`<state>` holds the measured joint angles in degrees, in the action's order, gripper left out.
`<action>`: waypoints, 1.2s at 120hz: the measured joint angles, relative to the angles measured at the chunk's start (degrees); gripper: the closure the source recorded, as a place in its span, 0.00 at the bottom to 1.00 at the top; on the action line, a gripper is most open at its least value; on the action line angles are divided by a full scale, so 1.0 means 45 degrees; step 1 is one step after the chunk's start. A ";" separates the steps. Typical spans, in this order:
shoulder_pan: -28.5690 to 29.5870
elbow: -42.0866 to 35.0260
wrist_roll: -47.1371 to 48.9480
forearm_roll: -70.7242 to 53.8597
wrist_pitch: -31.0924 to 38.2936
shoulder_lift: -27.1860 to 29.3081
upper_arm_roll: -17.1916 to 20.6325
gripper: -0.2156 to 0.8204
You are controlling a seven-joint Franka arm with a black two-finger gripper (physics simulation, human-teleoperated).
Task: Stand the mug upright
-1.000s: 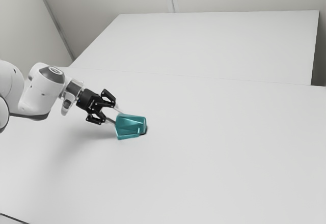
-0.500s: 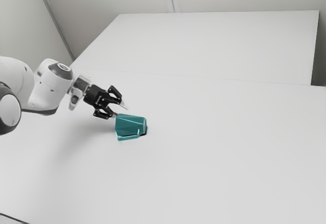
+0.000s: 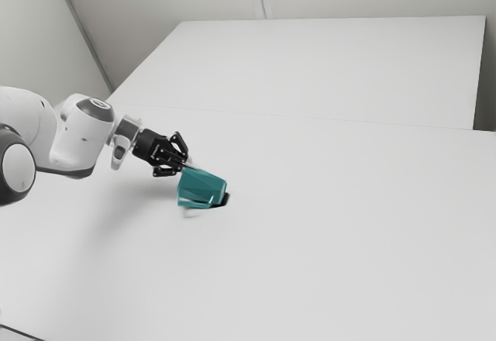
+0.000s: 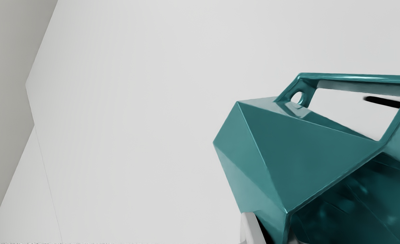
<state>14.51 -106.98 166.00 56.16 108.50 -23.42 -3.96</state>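
The teal faceted mug (image 3: 201,189) is on its side and tilted, its base toward the exterior view's right, with dark shadow beside the base and a fainter one under the mouth end. My gripper (image 3: 189,166) meets it at the rim on the arm's side. In the wrist view the mug (image 4: 308,149) shows its open mouth and its angular handle. There my gripper (image 4: 275,230) pinches the wall at the rim, one finger outside and the other, partly hidden, inside the mouth.
A white table (image 3: 333,225) spreads around the mug. Behind it a second white surface (image 3: 333,66) reaches back to pale walls. A dark thin line lies at the exterior view's lower left corner.
My gripper first drew back and up from the mug, then came in at its rim and closed on the wall. The mug has shifted slightly toward the exterior view's right and tilted, its mouth end higher.
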 joint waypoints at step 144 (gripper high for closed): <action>-0.1732 0.1663 -0.0001 -0.7898 0.0633 0.1716 0.0188 0.97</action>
<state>6.72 -99.50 165.99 20.62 111.36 -15.70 -3.11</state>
